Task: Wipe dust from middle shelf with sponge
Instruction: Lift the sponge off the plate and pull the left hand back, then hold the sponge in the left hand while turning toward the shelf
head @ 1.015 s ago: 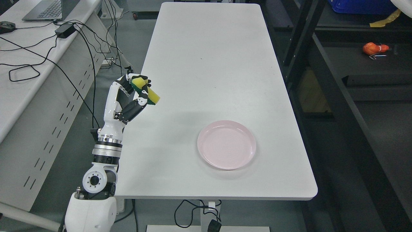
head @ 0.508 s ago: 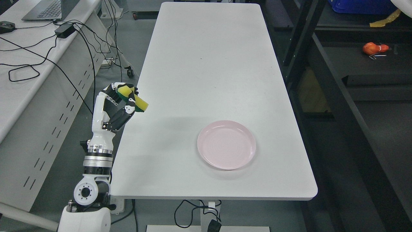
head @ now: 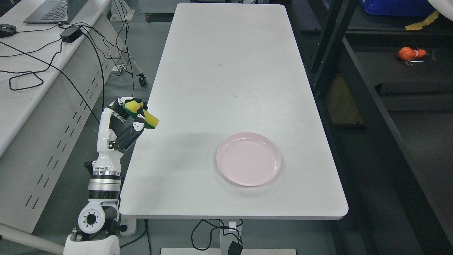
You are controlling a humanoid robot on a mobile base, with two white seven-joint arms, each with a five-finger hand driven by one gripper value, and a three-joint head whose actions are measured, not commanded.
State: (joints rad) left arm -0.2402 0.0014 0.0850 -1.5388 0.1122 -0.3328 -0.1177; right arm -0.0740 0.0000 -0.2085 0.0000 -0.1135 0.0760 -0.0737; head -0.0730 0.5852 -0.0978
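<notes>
— Well, where do you see the sponge (head: 143, 114)?
— Look at your left hand (head: 122, 122): its fingers are curled around the yellow-and-green sponge, held up just off the white table's (head: 226, 88) left edge.
— And further out?
— A pink plate (head: 248, 164) sits on the table well to the hand's right; dark shelving (head: 371, 88) stands beyond it.

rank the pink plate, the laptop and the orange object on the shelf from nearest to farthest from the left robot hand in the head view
Measured from the left robot hand, which grips the sponge:
1. Pink plate, on the white table to its right.
2. Laptop, on the desk at the far upper left.
3. Orange object, on the dark shelf at the far right.
</notes>
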